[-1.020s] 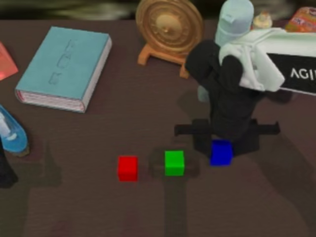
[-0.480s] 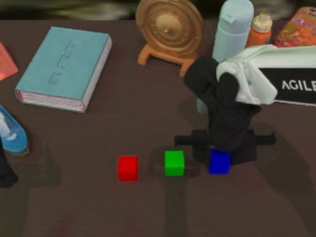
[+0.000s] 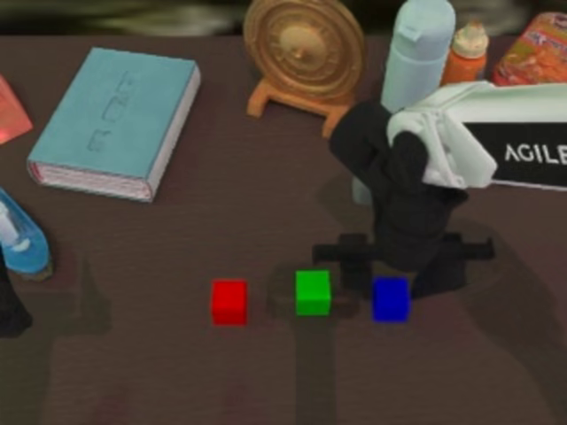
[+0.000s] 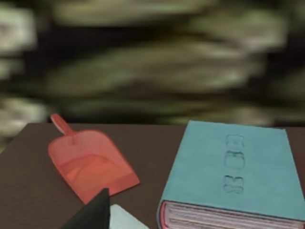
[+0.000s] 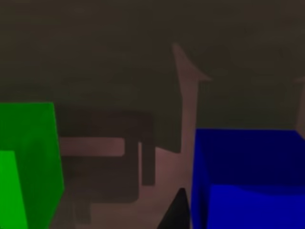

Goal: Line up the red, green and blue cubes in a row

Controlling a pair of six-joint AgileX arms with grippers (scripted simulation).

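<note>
The red cube (image 3: pixel 229 302), the green cube (image 3: pixel 313 292) and the blue cube (image 3: pixel 391 299) stand side by side near the table's front, evenly spaced from left to right. My right gripper (image 3: pixel 396 276) reaches down over the blue cube and is shut on it. In the right wrist view one dark fingertip (image 5: pixel 175 212) sits right against the blue cube (image 5: pixel 248 176), and the green cube (image 5: pixel 28 162) stands apart from it. My left arm (image 3: pixel 7 310) is parked at the table's left edge.
A teal book (image 3: pixel 115 119) lies at the back left beside a red dustpan (image 4: pixel 90 164). A golden round stand (image 3: pixel 304 49), a pale bottle (image 3: pixel 418 44), an orange bottle (image 3: pixel 467 51) and a snack bag (image 3: pixel 536 44) line the back. A blue bottle (image 3: pixel 22 239) lies at the left.
The right gripper has carried the blue cube toward the table's front and slightly left, bringing it level with the green and red cubes.
</note>
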